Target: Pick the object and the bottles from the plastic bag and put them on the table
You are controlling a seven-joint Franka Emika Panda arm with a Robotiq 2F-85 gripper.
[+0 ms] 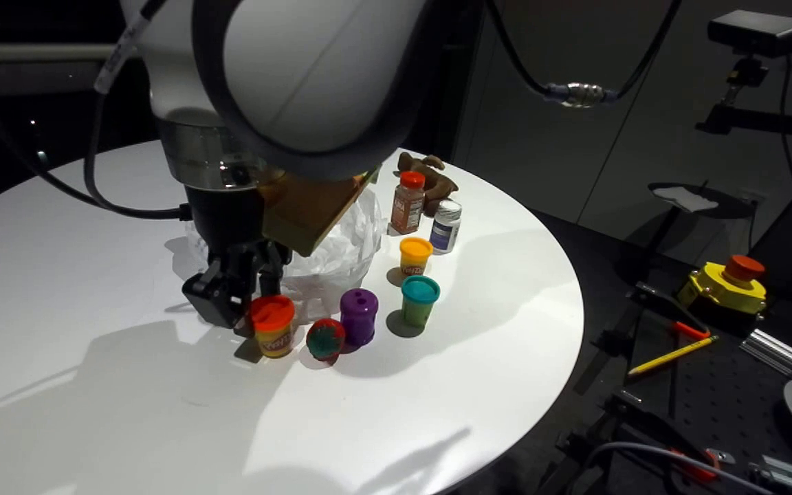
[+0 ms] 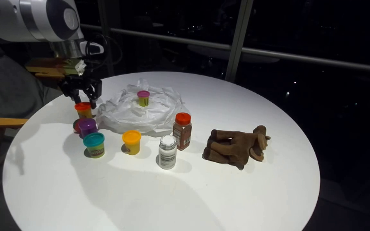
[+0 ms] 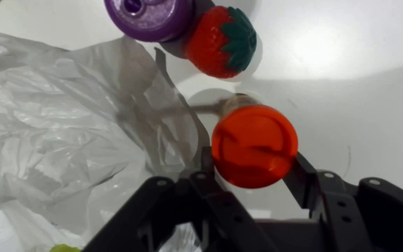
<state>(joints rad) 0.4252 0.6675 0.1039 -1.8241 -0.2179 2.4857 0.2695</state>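
Note:
My gripper [image 3: 252,162] is shut on a small bottle with an orange-red cap [image 3: 257,133], one finger on either side of it. That bottle [image 1: 276,340] is upright or nearly so, low over the white table [image 1: 341,426]; whether its base touches, I cannot tell. Beside it lies a red strawberry-shaped object [image 3: 210,43] with green leaves, close against the purple bottle [image 1: 359,317]. Teal-capped [image 2: 94,145] and yellow-orange-capped [image 2: 131,141] bottles stand nearby. The wrinkled plastic bag [image 2: 117,112] is spread out, with a pink-capped bottle [image 2: 143,98] on it.
Farther round the table stand a taller red-capped bottle [image 2: 182,131] and a white-capped one [image 2: 167,152]. A brown plush animal [image 2: 236,146] lies beyond them. The bag's edge [image 3: 187,140] runs close beside the gripper.

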